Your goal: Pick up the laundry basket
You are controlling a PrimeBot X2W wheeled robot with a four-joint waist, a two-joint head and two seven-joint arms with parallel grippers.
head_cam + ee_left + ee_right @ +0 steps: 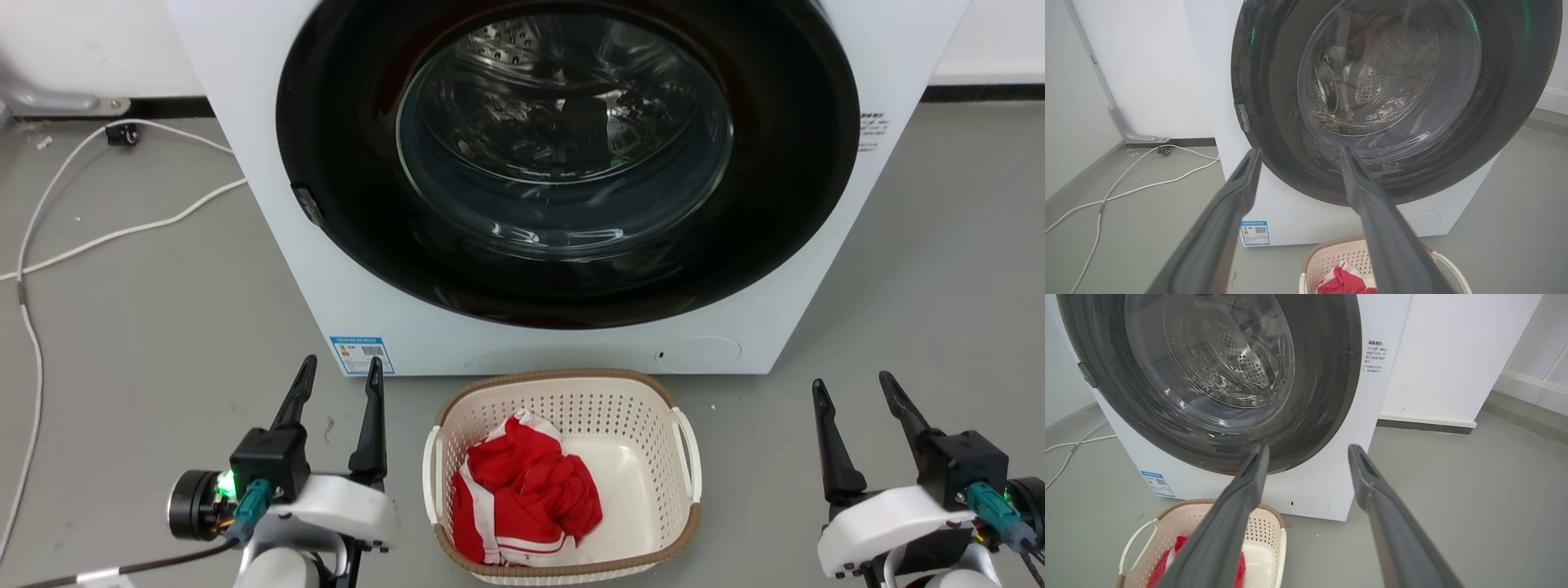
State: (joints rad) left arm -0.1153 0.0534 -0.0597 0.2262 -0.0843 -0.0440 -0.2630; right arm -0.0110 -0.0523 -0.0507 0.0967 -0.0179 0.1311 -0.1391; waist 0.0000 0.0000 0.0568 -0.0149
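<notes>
The left gripper and the right gripper are held high over the grey floor, both with fingers spread, empty, pointing toward the washing machine. Between them, touching neither, the laundry basket sits on the floor just before the machine, holding a crumpled red-and-white garment.

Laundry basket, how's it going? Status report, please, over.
Left gripper open, empty. Right gripper open, empty. Laundry basket on floor between them, red cloth inside. Handles unobstructed; washing machine close behind.
</notes>
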